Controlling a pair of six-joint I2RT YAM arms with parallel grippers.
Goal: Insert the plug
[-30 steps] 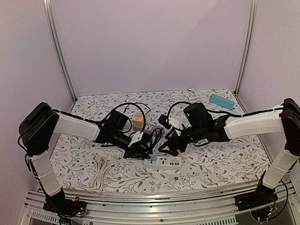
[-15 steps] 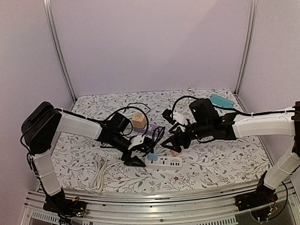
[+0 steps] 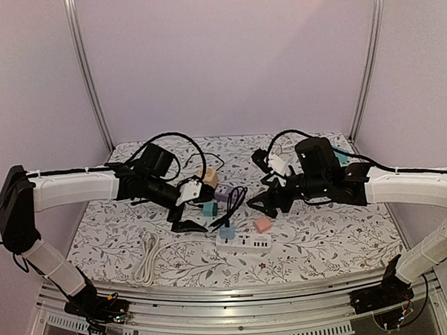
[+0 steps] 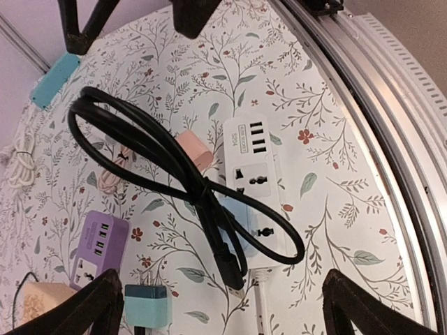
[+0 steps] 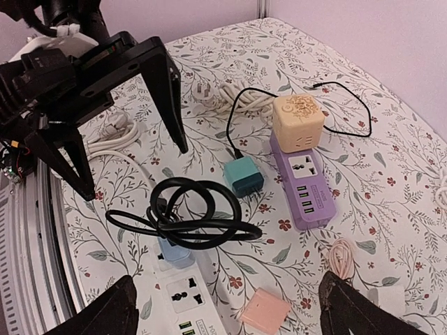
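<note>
Left claw (image 5: 135, 173): open, its two black fingers spread wide with nothing between them. It hangs over the cloth to the left of the white power strip (image 3: 243, 243).
Right claw (image 4: 133, 43): open and holding nothing. It hangs above the cloth on the far side of the strip, facing the left claw.
Blue plug (image 5: 174, 252): sits in the end socket of the white power strip, at the strip's left end in the overhead view. Neither claw touches it.
White power strip: lies flat near the front edge of the table (image 3: 323, 237). Its second socket and its USB ports are bare.
Black cable (image 5: 183, 215): a coil standing up from the blue plug.
Teal plug (image 5: 244, 176): lies on the cloth just beside the purple power strip (image 5: 302, 183), apart from the white one.
Purple power strip: lies flat, its far end touching the tan cube (image 5: 299, 122).
Pink block (image 5: 263, 312): lies on the cloth just beside the white strip.
White cable (image 3: 146, 258): a bundle at the front left, its cord running to the white power strip.
</note>
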